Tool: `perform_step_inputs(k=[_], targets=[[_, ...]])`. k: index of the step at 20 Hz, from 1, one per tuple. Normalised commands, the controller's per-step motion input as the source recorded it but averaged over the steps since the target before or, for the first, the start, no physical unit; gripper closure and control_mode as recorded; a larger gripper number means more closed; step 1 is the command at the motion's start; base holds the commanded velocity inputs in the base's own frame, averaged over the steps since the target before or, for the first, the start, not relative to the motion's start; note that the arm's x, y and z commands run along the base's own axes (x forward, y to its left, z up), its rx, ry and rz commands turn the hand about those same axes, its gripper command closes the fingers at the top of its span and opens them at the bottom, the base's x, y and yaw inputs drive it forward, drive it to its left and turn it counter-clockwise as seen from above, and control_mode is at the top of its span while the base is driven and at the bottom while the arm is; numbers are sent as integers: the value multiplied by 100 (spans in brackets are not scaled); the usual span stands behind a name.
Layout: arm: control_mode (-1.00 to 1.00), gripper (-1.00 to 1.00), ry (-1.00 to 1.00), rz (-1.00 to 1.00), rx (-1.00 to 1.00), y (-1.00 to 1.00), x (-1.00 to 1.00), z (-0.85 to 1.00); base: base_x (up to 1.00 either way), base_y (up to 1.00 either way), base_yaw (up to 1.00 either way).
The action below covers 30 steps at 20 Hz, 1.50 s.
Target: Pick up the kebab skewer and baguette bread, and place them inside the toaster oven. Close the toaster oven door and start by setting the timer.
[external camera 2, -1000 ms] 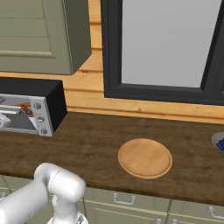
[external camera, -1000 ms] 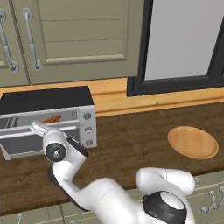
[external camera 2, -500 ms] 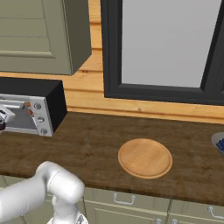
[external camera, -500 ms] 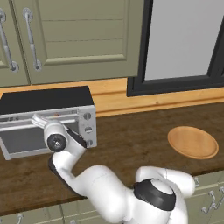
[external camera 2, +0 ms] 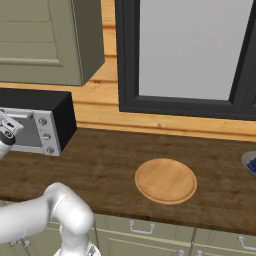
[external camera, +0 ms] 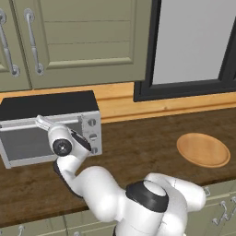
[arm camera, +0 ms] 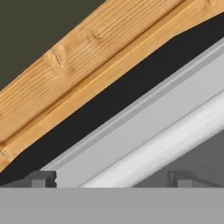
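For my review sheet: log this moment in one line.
oven door: shut | gripper: open, at door handle | timer: not yet set

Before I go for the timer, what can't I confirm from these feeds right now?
- Skewer and baguette: the toaster oven door reads shut, and its grey glass shows nothing inside from the left base view.
- Knobs: too small to read any setting; in the right base view, likewise.
- Oven's left part: cut off by the edge of the right base view.
- Gripper: open, fingertips at the handle; contact unclear.
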Motion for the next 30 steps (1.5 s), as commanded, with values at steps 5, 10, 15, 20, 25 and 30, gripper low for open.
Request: perform_step_inputs(k=[5, 10, 15, 20, 25, 30], targets=[[-100, -100, 0, 0, 0, 0, 21, -10, 0, 0, 0], [-100, -100, 0, 0, 0, 0, 44, -8, 0, 0, 0], [-100, -100, 1, 0, 6, 0, 0, -12, 0, 0, 0], [-100, -100, 2, 0, 18, 1, -3, -19, 0, 0, 0], [-100, -100, 1, 0, 16, 0, -4, -38, 0, 0, 0], [-100, -100, -1, 0, 10, 0, -3, -8, 0, 0, 0]])
